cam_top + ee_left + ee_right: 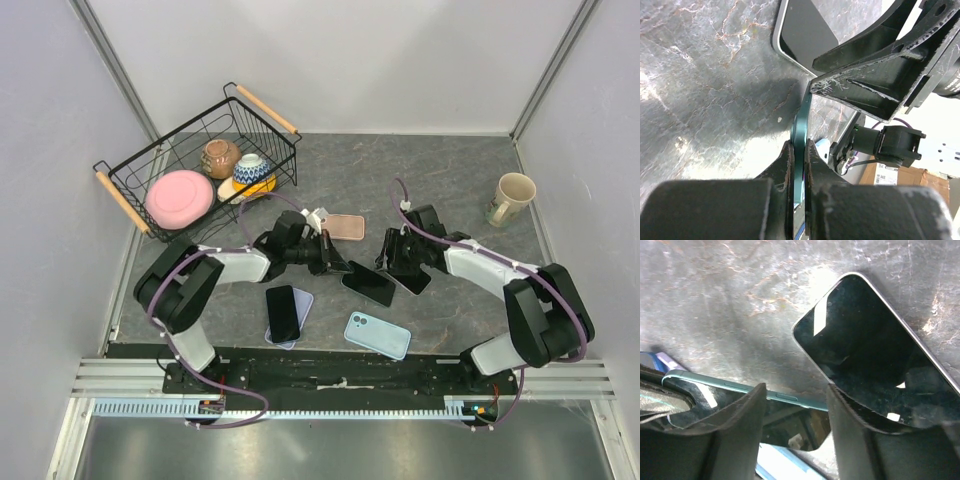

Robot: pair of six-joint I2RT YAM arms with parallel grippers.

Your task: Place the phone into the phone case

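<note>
the tabletop (450, 170) is dark grey stone-patterned, veined with pale and rusty streaks, and glossy enough to throw back glare in the wrist views. plain white walls (330, 60) close it in on three sides, and a metal rail (110, 378) runs along the near edge.

the left gripper (799, 144) is clamped on the thin edge of the teal-edged phone (802, 115), just past the table's centre toward 5 o'clock; the phone is tilted up, though how far it clears the surface is hard to tell. the right gripper (796, 390) has its fingers apart with nothing between them, over the far end of a silver-rimmed phone (875, 350) that lies flat, screen up, at 4 o'clock.

a light blue phone case (377, 335) lies at 5 o'clock near the front edge. a pink phone case (347, 227) lies at the centre. at 7 o'clock a black-screened phone (282, 312) rests on a lilac phone case (305, 300).

a wire basket (268, 108) with wooden handles sits at 10 o'clock, holding a pink plate (180, 198), a brown cup (220, 157) and a blue-and-white bowl (253, 168). a cream mug (512, 197) stands at 2 o'clock.
</note>
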